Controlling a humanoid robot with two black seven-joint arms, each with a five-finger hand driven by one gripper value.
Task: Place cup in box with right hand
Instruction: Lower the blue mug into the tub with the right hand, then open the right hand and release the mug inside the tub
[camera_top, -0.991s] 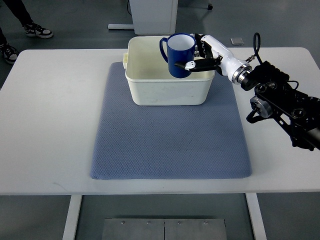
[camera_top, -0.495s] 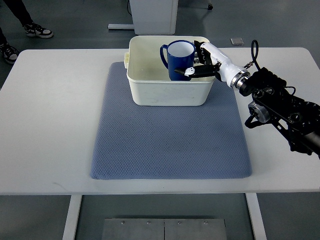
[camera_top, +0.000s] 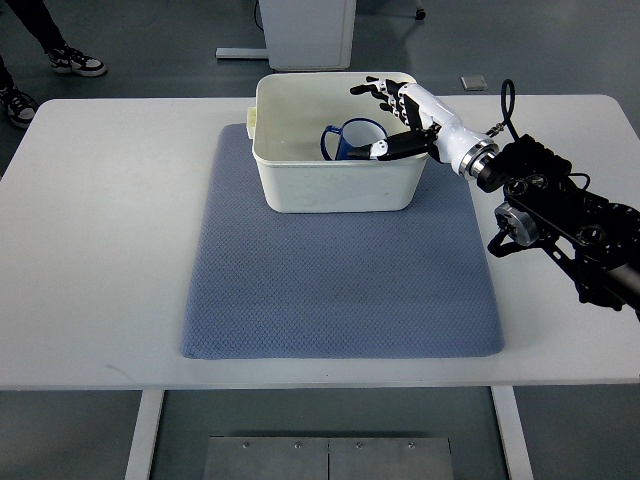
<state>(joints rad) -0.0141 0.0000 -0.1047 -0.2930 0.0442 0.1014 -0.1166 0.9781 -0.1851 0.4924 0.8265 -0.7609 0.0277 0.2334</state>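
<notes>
Top view. My right hand (camera_top: 392, 120) reaches in from the right, over the far right corner of the white box (camera_top: 300, 185). My fingers (camera_top: 372, 88) are spread wide and hold nothing; the thumb points left, just above the cup. The blue cup (camera_top: 352, 141) sits down inside the box, in its right half, upright with the mouth up and the handle to the left. Only its upper part shows above the near wall. I cannot tell if my thumb touches the rim. The box stands on the far edge of the grey-blue mat (camera_top: 340, 270), which lies on the white table (camera_top: 100, 240). A person's shoes (camera_top: 75, 62) show on the floor, far left.
</notes>
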